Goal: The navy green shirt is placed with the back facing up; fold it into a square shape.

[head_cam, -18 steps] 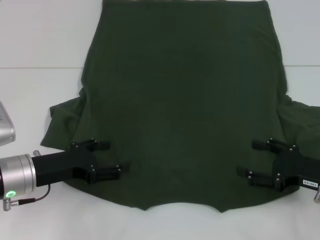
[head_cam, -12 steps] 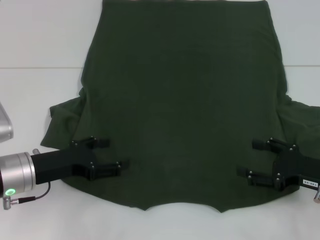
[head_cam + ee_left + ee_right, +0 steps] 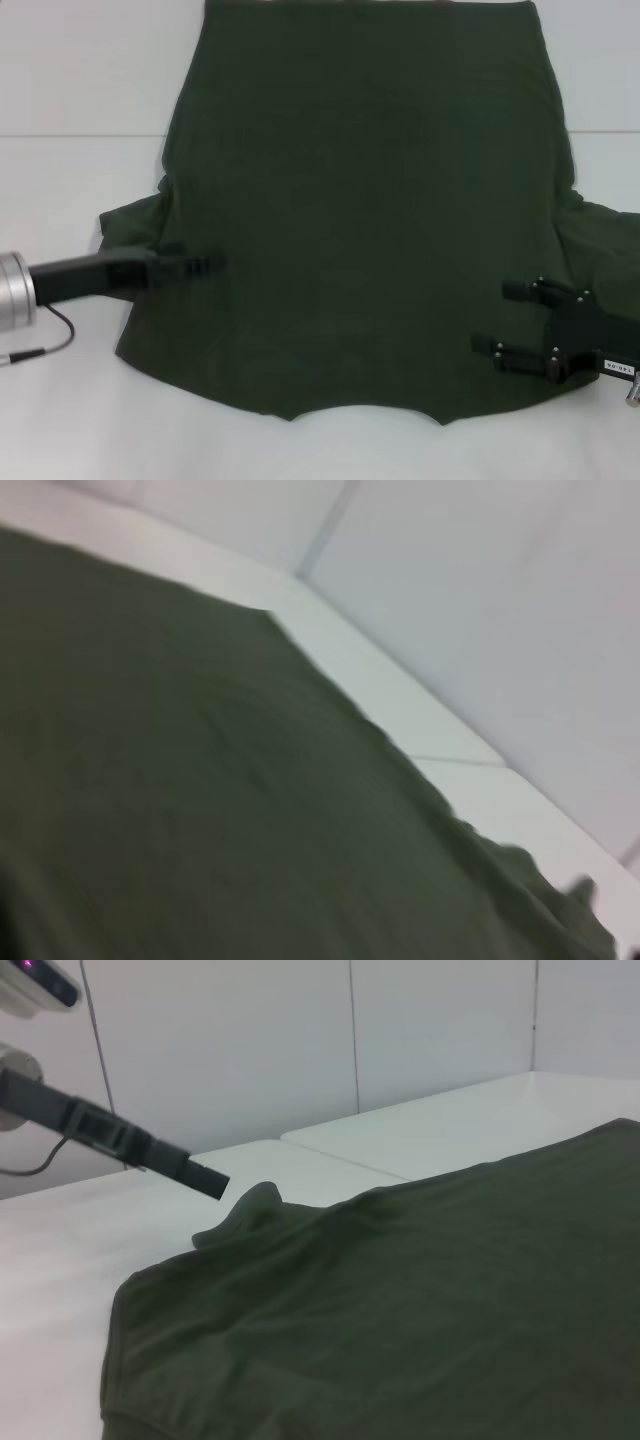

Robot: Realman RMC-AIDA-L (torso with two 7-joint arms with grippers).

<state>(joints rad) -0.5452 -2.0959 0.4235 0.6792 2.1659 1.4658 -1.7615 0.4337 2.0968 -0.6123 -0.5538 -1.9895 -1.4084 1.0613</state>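
Note:
The navy green shirt (image 3: 365,200) lies flat on the white table (image 3: 70,80), collar edge near me and sleeves out to both sides. My left gripper (image 3: 200,265) is turned edge-on, over the shirt beside the left sleeve. It also shows in the right wrist view (image 3: 205,1178), held above the cloth. My right gripper (image 3: 500,320) is open, with both fingers over the shirt's right shoulder area near the right sleeve. The shirt fills much of both wrist views.
The table has a seam line (image 3: 80,135) running across it behind the sleeves. The shirt's far hem (image 3: 370,3) reaches the top edge of the head view. A thin cable (image 3: 40,348) hangs from the left wrist.
My left gripper has lifted away from the near left shoulder, moved farther from me toward the sleeve and rolled edge-on. The right gripper and the shirt have stayed put.

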